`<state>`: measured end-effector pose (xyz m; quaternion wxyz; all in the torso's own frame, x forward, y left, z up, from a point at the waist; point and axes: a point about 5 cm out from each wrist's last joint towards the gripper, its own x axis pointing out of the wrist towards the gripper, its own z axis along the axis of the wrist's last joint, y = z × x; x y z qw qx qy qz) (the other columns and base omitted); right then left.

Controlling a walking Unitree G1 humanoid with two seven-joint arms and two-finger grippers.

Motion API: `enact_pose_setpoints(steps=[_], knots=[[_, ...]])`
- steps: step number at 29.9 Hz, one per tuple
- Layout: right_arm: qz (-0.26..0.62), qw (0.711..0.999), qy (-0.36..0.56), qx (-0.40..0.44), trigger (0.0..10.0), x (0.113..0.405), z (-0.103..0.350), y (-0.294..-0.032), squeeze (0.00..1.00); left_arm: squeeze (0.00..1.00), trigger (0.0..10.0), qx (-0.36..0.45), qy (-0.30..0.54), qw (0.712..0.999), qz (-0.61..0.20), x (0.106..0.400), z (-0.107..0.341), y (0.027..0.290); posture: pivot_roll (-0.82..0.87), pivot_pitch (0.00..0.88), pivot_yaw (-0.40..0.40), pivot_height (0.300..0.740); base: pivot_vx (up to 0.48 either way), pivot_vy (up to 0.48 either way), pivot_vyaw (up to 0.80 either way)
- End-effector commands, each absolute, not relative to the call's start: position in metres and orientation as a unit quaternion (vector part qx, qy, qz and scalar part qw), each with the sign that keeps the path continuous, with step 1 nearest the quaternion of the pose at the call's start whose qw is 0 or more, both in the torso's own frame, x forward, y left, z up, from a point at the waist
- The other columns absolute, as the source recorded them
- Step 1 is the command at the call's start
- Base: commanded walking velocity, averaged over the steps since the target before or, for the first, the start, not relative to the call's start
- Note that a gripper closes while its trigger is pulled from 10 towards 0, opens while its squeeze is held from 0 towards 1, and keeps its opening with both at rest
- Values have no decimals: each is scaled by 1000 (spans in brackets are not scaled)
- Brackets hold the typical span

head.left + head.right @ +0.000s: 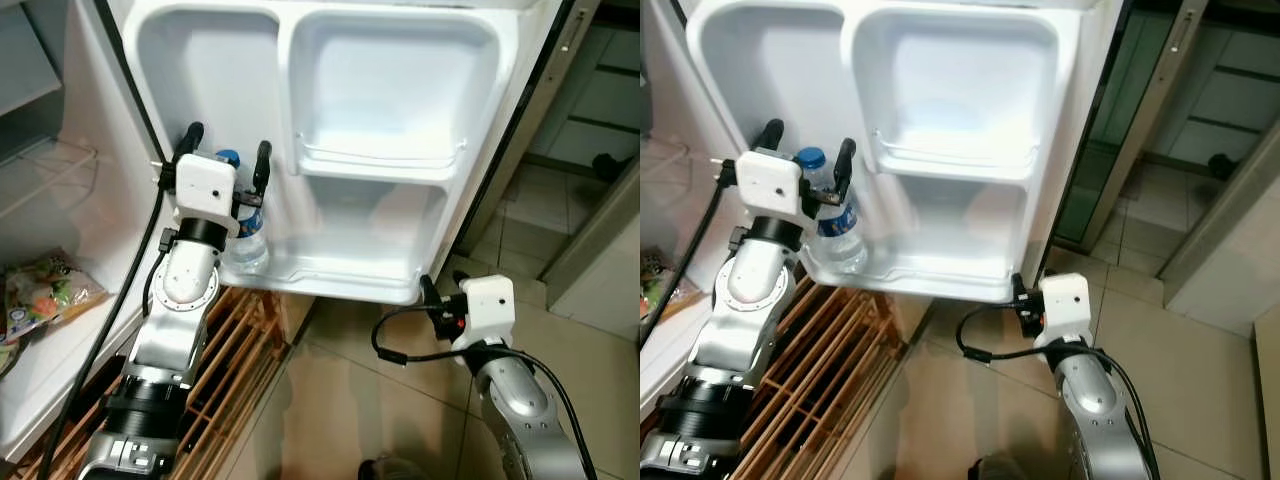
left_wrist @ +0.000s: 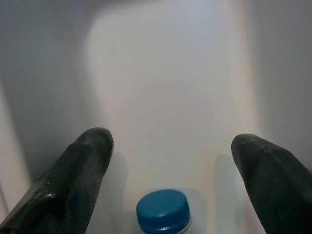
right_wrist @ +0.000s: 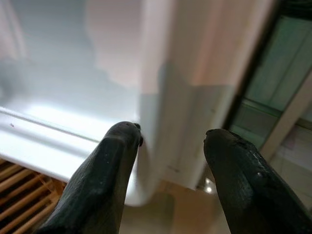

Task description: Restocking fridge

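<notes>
The open fridge door [image 1: 400, 120] faces the robot, its white inner liner moulded into compartments with a small upper shelf [image 1: 380, 160] and a long bottom door shelf [image 1: 340, 275] running across its foot. A clear water bottle [image 1: 835, 235] with a blue cap [image 1: 811, 158] and a blue label stands upright at the left end of that bottom shelf, in the tall left compartment.

The left gripper [image 1: 227, 148] is raised at the bottle's top, its jaws spread wide apart with one black finger on each side of the cap and neither touching it. In the left wrist view the blue cap [image 2: 163, 210] sits low between the two fingertips [image 2: 83, 165], with clear gaps on both sides and the white liner wall behind.

The right gripper [image 3: 170, 141] is held low by the door's lower right corner, jaws apart. In the right wrist view the rounded corner edge of the door lies between its fingers [image 3: 109, 170], just beside one of them; whether it touches cannot be told.

A wooden slatted rack [image 1: 230, 370] lies on the tiled floor [image 1: 350, 400] below the door. To the left, a packet of vegetables [image 1: 45, 290] rests on a white shelf [image 1: 40, 370].
</notes>
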<state>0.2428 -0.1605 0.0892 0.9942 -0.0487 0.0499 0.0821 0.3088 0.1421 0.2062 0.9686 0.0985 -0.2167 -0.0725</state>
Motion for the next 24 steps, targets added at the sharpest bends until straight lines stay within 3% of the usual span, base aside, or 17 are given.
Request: enact_pose_setpoints(steps=[1,7,15,24], knots=[[85,994,47,-49,10000,246,90,-160,0,0,10000,84,-225,967,-90,307,219,145,-132,0,23,740,0,0,0],[91,994,36,-49,10000,250,93,-158,0,0,10000,55,-233,952,-193,301,246,139,-128,0,25,740,0,0,0],[85,995,37,-34,10000,253,92,-158,0,0,10000,42,-228,937,-262,296,254,131,-120,0,27,740,0,0,0],[82,995,40,-34,10000,251,89,-161,0,0,10000,37,-203,925,-320,274,253,153,-86,0,14,740,0,0,0]])
